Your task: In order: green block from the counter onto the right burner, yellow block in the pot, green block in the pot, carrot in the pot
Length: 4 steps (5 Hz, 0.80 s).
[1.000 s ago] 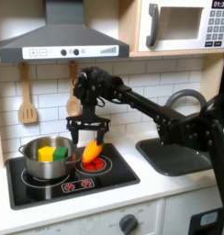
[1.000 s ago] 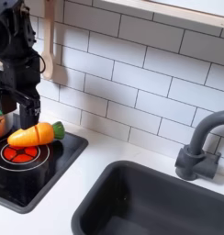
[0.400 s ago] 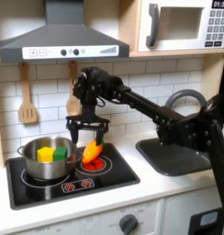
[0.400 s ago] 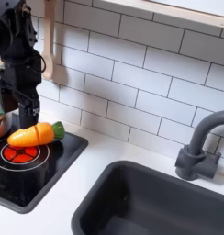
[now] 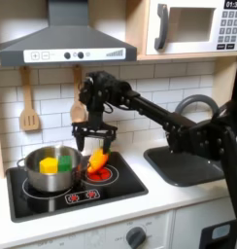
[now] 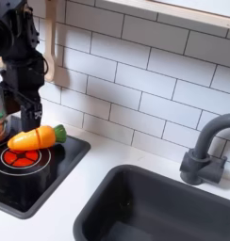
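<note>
Carrot [image 6: 34,137] on burner, gripper [image 6: 20,111] open above.

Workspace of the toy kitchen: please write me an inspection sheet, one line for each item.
Surface: white counter with black stovetop and dark sink.
Job's things: yellow block and green block sit in the pot; carrot lies on the red burner beside the pot, leafy tip toward the second exterior view's right.
Clutter: nothing seen.
Grippers: gripper is above the carrot, jaws open, holding nothing.
Cables: black cable loops at the robot's wrist.
Surroundings: white tile wall, wooden spatula hanging, range hood, microwave, grey faucet.
</note>
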{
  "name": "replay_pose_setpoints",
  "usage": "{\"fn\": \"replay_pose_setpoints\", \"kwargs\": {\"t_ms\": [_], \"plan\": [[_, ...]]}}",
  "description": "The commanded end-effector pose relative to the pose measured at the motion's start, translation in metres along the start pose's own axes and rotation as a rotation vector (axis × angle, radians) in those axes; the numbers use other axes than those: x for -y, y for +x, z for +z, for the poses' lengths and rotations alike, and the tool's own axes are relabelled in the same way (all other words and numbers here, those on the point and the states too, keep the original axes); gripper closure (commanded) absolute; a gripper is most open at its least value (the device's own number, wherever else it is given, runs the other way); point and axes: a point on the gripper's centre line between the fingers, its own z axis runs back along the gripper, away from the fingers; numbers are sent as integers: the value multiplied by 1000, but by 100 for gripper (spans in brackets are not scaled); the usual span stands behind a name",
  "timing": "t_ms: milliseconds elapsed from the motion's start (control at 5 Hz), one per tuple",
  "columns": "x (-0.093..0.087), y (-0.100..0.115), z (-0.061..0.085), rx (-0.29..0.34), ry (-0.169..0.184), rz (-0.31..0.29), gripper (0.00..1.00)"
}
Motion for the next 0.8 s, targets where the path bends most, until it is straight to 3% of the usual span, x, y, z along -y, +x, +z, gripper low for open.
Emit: {"fn": "replay_pose_setpoints", "kwargs": {"t_ms": [0, 200, 400, 600], "plan": [[11, 1, 0, 22, 4, 26, 0], [12, 2, 9, 29, 16, 18, 0], [10, 1, -5, 1, 12, 17, 0], [12, 6, -1, 22, 19, 8, 0]]}}
